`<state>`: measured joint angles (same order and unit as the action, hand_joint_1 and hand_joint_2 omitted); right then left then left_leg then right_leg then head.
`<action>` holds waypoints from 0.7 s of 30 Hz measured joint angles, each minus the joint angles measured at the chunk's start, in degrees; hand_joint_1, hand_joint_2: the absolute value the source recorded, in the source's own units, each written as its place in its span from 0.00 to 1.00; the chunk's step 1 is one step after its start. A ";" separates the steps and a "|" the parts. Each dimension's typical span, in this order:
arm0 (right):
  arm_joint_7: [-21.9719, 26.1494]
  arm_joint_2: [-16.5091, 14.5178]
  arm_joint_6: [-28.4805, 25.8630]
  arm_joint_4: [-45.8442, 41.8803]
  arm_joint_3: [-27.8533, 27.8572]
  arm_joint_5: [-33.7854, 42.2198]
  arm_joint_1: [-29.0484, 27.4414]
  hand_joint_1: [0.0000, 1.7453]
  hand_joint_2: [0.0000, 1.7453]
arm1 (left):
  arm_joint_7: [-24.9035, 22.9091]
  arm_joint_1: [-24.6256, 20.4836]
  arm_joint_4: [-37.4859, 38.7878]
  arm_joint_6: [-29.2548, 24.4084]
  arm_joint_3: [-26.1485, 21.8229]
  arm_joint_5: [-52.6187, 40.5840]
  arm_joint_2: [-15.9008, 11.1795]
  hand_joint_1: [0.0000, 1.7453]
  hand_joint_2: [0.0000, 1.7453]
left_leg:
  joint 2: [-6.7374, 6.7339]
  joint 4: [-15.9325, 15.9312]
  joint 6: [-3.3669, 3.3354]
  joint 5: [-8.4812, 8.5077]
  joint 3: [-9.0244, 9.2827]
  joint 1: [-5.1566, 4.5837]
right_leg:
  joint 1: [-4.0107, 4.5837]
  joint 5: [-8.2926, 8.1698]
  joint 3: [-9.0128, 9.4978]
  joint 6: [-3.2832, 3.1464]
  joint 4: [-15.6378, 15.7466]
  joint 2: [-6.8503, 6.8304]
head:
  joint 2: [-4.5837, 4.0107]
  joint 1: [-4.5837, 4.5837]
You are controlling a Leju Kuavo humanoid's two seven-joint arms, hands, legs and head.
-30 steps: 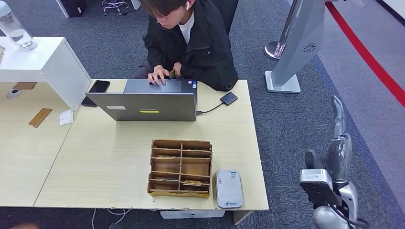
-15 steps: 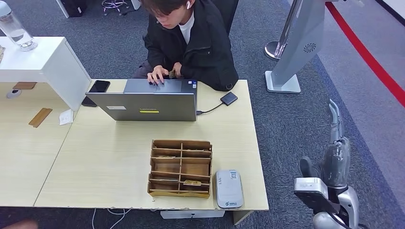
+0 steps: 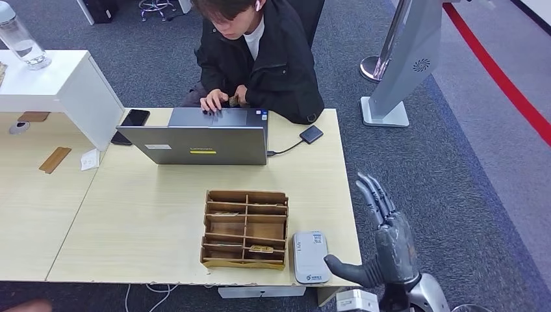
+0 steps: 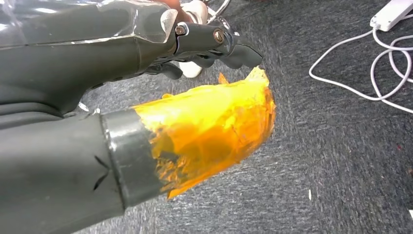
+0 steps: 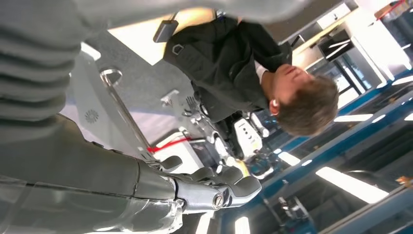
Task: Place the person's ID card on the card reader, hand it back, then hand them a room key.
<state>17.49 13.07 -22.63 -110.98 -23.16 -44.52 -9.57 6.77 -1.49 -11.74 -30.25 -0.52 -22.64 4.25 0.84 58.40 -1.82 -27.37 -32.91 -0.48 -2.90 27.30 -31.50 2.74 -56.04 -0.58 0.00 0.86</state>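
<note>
Nothing of the task looks done: the right hand [image 3: 390, 250] is raised with fingers spread and empty, card reader [image 3: 310, 257] just beside its thumb, no ID card visible, left hand [image 4: 146, 63] empty.

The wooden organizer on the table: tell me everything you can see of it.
The organizer is a shallow rectangular tray of light brown wood, split by thin dividers into two columns of open compartments. It lies flat on the pale table near the front edge, apart from the laptop behind it. The white card reader lies close beside its right front corner; contact cannot be told. A small card-like piece lies in a front right compartment, another in a left one. No hand touches it.
</note>
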 joint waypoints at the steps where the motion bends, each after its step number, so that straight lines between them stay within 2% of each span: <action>1: -0.38 0.01 -0.49 0.27 -0.78 -1.44 0.11 0.00 1.00 | -0.03 -0.01 0.00 0.03 -0.13 -0.07 0.04 0.00 0.00 | 0.00 0.00 0.00 0.00 0.00 0.00 | 0.00 0.00 0.00 0.00 0.00 0.00 | 0.00 0.00; 16: -4.02 0.05 -3.56 4.57 -8.85 -15.21 1.50 0.00 1.00 | -2.95 -0.05 0.00 1.01 -0.51 -1.95 0.34 0.00 0.00 | 0.00 0.00 0.01 0.01 0.00 0.00 | 0.01 -0.01 0.00 -0.03 0.00 0.00 | 0.00 0.00; 21: -4.41 0.10 -3.67 5.58 -10.20 -16.27 2.05 0.00 1.00 | -3.11 -0.05 0.00 1.13 -0.51 -2.15 0.34 0.00 0.00 | 0.00 0.00 0.01 0.01 0.00 0.01 | 0.01 -0.01 0.00 -0.03 0.00 0.00 | 0.00 0.01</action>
<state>13.08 13.17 -26.29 -105.40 -33.36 -60.79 -7.52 3.66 -1.55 -11.74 -29.12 -1.03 -24.79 4.59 0.83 58.40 -1.81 -27.36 -32.91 -0.48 -2.89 27.29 -31.50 2.71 -56.04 -0.58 0.00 0.86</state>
